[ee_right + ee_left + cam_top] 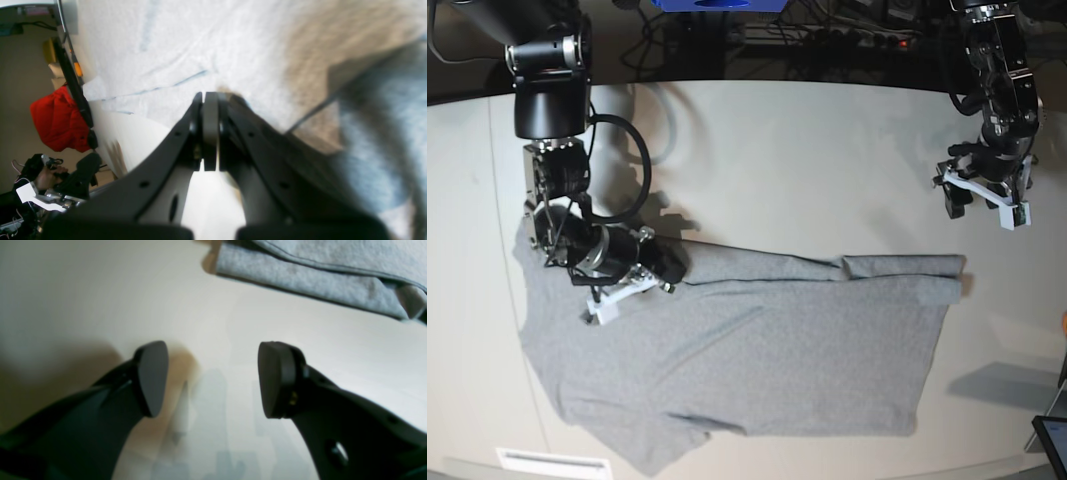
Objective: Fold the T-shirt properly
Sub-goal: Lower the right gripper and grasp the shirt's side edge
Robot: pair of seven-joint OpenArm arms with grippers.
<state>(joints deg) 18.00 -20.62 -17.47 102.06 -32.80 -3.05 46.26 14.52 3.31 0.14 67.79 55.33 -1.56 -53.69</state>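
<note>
Two arms work over the pale, smooth tabletop (807, 150), and between them lies the large heather-grey cotton T-shirt (757, 360), spread across the lower middle of the base view with its upper edge already turned over into a long fold running toward the right. At the left of that view the right pincer (670, 268) sits at the near end of this fold; its wrist view shows the jaws pressed together with grey cloth beyond and to the right of them, though whether a layer of fabric is actually caught between the pads I cannot tell. The left pincer (213, 380) hangs in the upper right of the base view, jaws well apart and empty above bare tabletop, with the shirt's folded corner near but not touching. To do this step well, the right arm probably should confirm its bite on the hem before lifting, while the left drops to the far corner of the fold and pinches both layers, so the edge travels evenly rather than skewing.
</note>
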